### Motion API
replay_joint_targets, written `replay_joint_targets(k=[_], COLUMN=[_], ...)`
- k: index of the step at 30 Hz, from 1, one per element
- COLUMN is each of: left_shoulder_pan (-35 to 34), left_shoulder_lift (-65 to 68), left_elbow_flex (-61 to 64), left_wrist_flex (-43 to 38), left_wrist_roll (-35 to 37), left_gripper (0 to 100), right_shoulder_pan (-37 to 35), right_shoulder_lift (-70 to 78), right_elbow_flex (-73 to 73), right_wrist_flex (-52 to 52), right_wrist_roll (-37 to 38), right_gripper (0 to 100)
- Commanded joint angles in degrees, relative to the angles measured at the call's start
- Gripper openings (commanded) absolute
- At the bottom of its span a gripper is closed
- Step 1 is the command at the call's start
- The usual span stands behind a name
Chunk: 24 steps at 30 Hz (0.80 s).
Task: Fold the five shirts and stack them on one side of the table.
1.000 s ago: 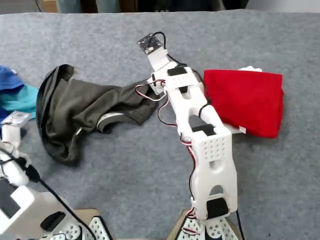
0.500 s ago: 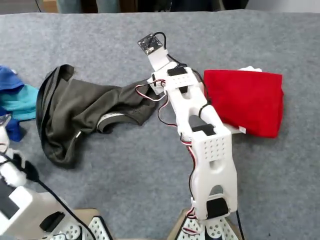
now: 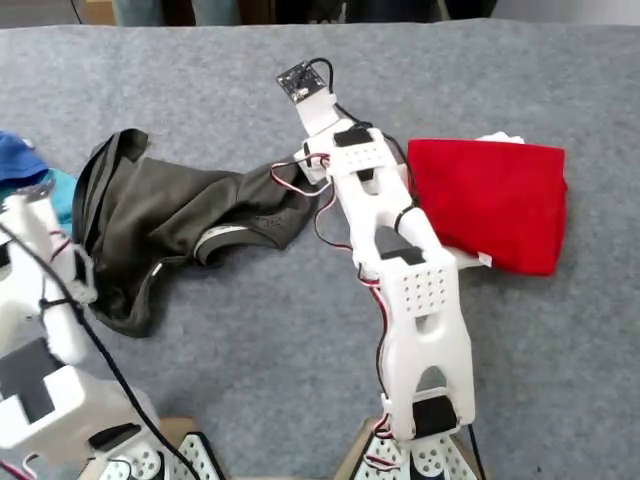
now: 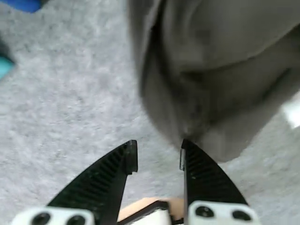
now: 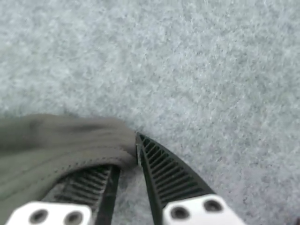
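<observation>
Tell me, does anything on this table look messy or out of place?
Yes. The dark grey cloth shirt lies crumpled and unfolded on the grey felt table, unlike the neatly folded red cloth shirt nearby. A heap of blue and teal clothes sits at the table's edge.

The desk (image 3: 560,380) wears a grey, felt-like cover with a short, speckled nap, and it runs across the whole scene from the near edge to the far one. Light falls evenly on it, with only soft shadows. Past the far edge the room is dim (image 3: 350,8). At the far left stands something of brown wood (image 3: 97,10), and at the far right a pale surface (image 3: 570,8) shows. Along the near edge lies a strip of tan board (image 3: 352,452).
</observation>
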Motion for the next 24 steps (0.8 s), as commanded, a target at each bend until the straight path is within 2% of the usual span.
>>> replay_joint_targets(k=[1,5,9,12,16,24], left_shoulder_pan=[3.12,3.38,3.21,2.95,2.77,1.45], left_shoulder_lift=[-1.49,0.18,6.24,11.43,19.43,31.03], left_elbow_flex=[-1.98,0.40,0.04,-4.44,-13.14,-42.15], left_wrist_flex=[-3.25,-11.69,-15.56,-11.08,-5.98,5.27], left_wrist_roll=[10.29,17.41,19.34,20.48,26.46,27.78], left_gripper=[17,17,17,17,17,14], right_shoulder_pan=[1.32,1.32,1.32,1.41,1.49,1.49], right_shoulder_lift=[1.80,4.79,7.78,9.71,12.18,16.13], right_elbow_flex=[-6.64,-12.44,-17.80,-21.58,-26.24,-33.54], right_wrist_flex=[3.08,7.12,10.55,12.92,15.74,20.13], right_wrist_roll=[-0.53,-0.62,-0.62,-0.62,-0.62,-0.62], right_gripper=[1.5,1.5,1.5,1.5,1.5,1.5])
